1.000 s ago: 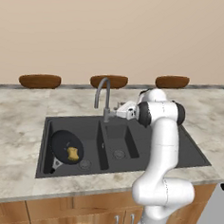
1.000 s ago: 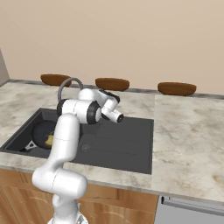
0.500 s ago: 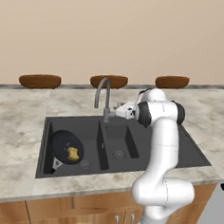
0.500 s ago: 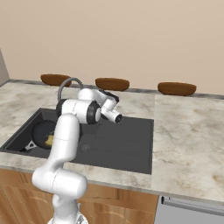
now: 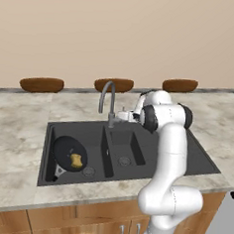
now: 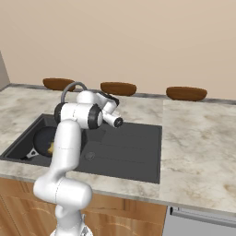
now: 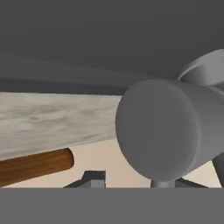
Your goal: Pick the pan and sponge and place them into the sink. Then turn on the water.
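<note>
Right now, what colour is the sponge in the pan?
Yellow-tan; the sponge on the black pan shows best in the left base view.

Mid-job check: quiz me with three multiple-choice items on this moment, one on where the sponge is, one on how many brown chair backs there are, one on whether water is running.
1. Where is the sponge?
A. on the counter by the wall
B. on the pan in the sink's left basin
C. on the drainboard

2. How many brown chair backs stand along the back of the counter?
A. one
B. two
C. three

3. What is the state of the faucet?
A. no stream visible
B. a stream falls into the small basin
C. a stream falls onto the pan

Answers:
1. B, the left base view shows the yellow block on the black pan inside the sink.
2. C, three chair backs stand behind the counter.
3. A, nothing falls from the spout, though the gripper sits at the faucet's base.
</note>
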Tool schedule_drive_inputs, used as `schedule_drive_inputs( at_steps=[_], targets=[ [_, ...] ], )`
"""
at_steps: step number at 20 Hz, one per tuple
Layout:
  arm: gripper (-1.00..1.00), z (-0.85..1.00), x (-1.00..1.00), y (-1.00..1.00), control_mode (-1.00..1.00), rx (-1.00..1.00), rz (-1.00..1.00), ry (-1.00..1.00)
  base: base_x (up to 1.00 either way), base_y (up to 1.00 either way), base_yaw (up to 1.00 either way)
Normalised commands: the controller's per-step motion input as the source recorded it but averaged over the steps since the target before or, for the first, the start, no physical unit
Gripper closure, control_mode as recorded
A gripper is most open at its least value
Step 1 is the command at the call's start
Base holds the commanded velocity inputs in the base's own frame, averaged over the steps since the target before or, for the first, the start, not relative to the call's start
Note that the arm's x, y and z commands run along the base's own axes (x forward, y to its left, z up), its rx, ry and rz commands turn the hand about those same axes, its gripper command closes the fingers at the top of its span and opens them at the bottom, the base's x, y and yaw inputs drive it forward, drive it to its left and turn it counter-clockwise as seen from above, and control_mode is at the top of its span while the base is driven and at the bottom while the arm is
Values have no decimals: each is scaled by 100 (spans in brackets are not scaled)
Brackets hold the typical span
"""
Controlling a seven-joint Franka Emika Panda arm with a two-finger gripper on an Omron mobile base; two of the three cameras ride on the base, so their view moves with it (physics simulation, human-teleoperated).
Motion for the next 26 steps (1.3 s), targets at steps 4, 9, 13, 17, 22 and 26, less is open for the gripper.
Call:
schedule_drive_inputs(
  at_steps=[4,9,13,17,22,26],
  targets=[
    [100,0,0,-70,-100,9,-8,16,0,0,0],
    [100,0,-3,-84,-100,13,-7,14,0,0,0],
    [100,0,-4,-87,-100,16,-6,14,0,0,0],
    [100,0,-7,-91,-100,16,-6,14,0,0,0],
    [100,-5,-1,-75,-100,7,-3,13,0,0,0],
    [100,-13,0,-62,-100,1,0,8,0,0,0]
  ],
)
